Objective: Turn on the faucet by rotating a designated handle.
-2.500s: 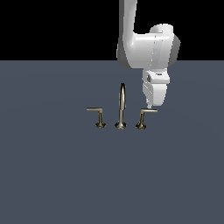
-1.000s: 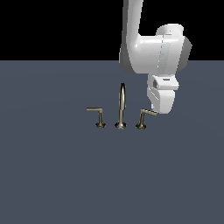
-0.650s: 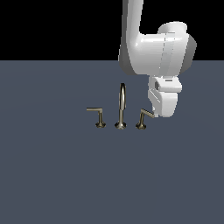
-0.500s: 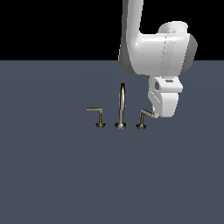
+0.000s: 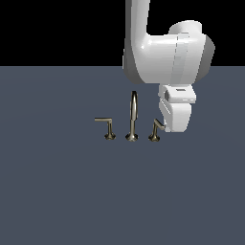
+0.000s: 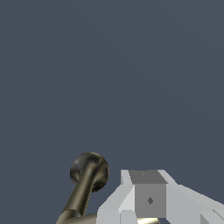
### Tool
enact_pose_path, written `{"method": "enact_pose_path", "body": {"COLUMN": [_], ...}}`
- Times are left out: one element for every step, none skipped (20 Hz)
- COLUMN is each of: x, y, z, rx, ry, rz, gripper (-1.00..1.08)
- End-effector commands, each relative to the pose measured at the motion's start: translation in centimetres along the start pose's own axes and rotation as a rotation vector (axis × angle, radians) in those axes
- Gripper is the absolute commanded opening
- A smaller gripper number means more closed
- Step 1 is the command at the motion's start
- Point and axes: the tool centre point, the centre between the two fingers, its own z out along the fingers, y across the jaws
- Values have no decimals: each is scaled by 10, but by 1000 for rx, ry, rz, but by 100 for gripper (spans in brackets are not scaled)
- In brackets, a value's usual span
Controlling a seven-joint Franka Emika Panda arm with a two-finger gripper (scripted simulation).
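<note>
The faucet stands mid-scene, a tall arched spout between two levers. Its handle is the lever on the exterior view's right. The stem leans right, and the thin arm slants down toward the camera and disappears behind my white gripper. The gripper hangs right against that arm, just right of the base. In the wrist view the handle shows from above. Its arm runs to the grey fingers and touches them. The gap between the fingers is hidden.
The mirror-image lever stands on the exterior view's left of the spout, its arm pointing left. A flat grey-blue surface spreads all around the faucet. The bulky white wrist hangs above the handle.
Since 2.5 s ago the gripper has shifted toward the exterior view's right, and the handle's arm has swung from level to slanting toward the camera. Over the last half second the gripper has moved left and toward the camera, and the arm has swung further toward the camera.
</note>
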Motion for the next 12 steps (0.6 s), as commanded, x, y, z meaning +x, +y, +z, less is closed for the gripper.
{"method": "enact_pose_path", "body": {"x": [-23, -23, -4, -12, -19, -26, -33, -40, -48, -55, -62, -62], "y": [6, 6, 4, 3, 2, 0, -1, -2, -3, -4, -6, -6], "z": [-1, -1, 0, 0, 0, 0, 0, -1, -1, -1, -1, -1], "rx": [-4, -4, -1, -2, -2, -2, -3, -3, -4, -4, -5, -5], "ry": [-7, -7, 0, -1, -2, -3, -4, -4, -5, -6, -7, -7], "rz": [-22, -22, 2, -1, -4, -6, -9, -12, -15, -18, -20, -20], "gripper": [-100, -100, -100, -100, -100, -100, -100, -100, -100, -100, -100, -100]}}
